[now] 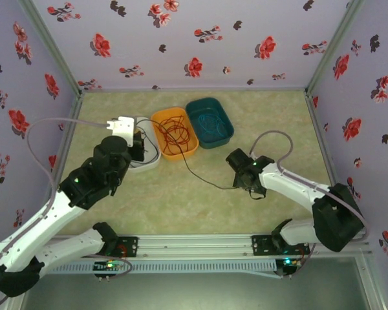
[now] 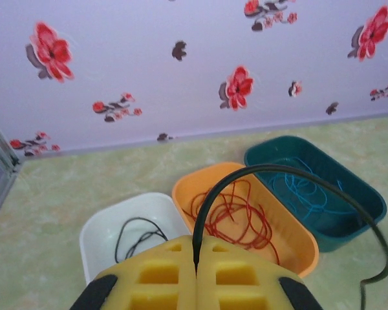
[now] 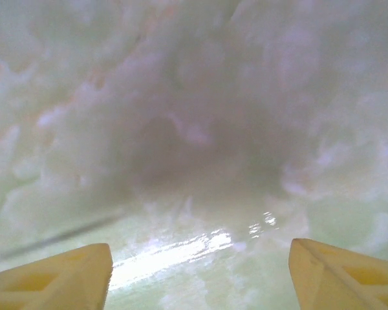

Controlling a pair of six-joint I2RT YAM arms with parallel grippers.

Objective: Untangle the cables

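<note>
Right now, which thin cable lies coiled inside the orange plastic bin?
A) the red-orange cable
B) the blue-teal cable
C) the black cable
A: the thin red-orange cable loops inside the orange plastic bin, while the blue-teal cable sits in the dark teal bin beside it.

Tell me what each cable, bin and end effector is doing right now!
black cable, pinched by the left end effector, part lying in the white bin
red cable, coiled in the orange bin
blue cable, coiled in the teal bin
left end effector, shut on the black cable
right end effector, open, holding nothing
</note>
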